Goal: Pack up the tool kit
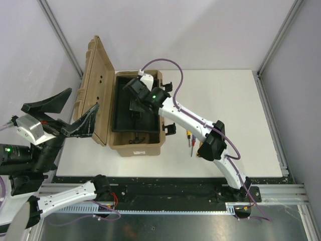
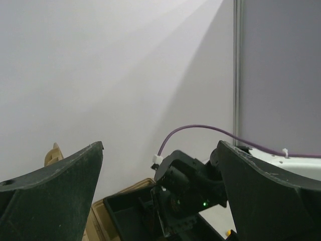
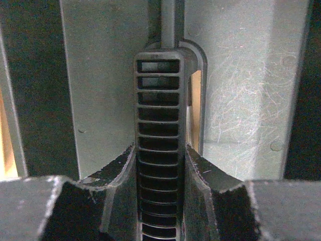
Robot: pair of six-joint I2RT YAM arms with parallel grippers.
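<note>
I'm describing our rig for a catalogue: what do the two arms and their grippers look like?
The right arm and left arm match: white link shells, black joints, a purple cable alongside and a green light near the wrist. The left gripper and right gripper have black, wedge-shaped fingers with scuffed edges.

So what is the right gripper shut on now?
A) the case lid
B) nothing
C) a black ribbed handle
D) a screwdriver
C: the right wrist view shows the right gripper pinching the black ribbed handle from both sides, down in the open tan case.
</note>
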